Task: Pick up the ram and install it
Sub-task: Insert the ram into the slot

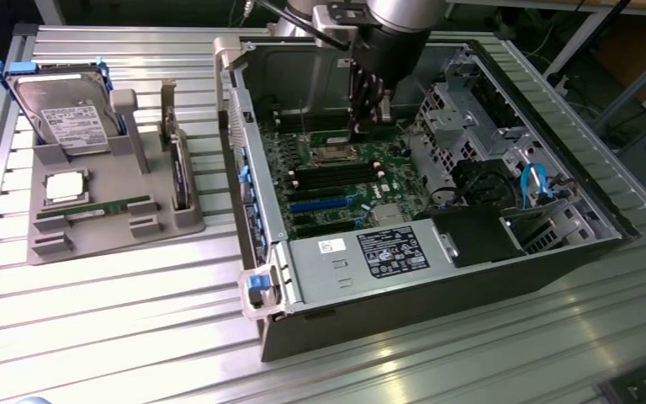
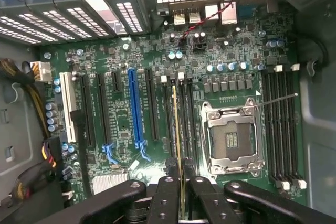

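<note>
My gripper (image 2: 179, 167) is shut on the ram (image 2: 176, 124), a thin stick seen edge-on between the two black fingers (image 2: 169, 182). The stick hangs in line with the long memory slots (image 2: 185, 114) just beside the open CPU socket (image 2: 231, 140). I cannot tell whether it touches a slot. In the exterior view the gripper (image 1: 366, 124) reaches down into the open computer case (image 1: 436, 278), above the green motherboard (image 1: 352, 181). A second, alike green ram stick (image 1: 98, 209) lies on the grey holder (image 1: 110, 240) at the exterior view's left.
The grey holder also carries a silver hard drive (image 1: 71, 114) and a square CPU chip (image 1: 63, 185). Inside the case stand a drive cage (image 1: 458, 118), a power supply (image 1: 379, 252) and cables (image 1: 534, 185). More memory slots (image 2: 281, 124) run on the socket's other side.
</note>
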Controlling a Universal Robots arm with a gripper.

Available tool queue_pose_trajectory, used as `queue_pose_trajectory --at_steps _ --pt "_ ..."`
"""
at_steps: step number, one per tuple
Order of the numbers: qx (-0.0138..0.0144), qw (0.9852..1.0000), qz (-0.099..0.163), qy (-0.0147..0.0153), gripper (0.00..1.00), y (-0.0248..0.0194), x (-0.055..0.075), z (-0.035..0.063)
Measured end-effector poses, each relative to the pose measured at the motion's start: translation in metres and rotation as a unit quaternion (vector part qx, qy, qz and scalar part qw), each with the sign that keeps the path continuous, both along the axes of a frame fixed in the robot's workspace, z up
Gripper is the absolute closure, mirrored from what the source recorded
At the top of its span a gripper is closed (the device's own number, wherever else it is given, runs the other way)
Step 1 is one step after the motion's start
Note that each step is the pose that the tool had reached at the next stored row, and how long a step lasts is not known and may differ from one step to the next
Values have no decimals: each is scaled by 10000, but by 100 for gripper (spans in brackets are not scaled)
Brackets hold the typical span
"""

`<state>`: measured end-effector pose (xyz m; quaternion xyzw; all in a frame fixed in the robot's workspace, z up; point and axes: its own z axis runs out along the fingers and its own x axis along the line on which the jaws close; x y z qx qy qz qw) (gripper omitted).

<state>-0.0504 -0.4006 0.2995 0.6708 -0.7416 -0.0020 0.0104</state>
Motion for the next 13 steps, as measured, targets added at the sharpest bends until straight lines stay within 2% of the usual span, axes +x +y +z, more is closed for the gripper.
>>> queue_pose_trajectory --at_steps 3,7,13 --pt "-1 10000 0 0 86 0 0 -116" --pt "0 10000 -1 -3 86 0 0 -208" --pt "0 10000 29 -3 86 0 -8 -218"
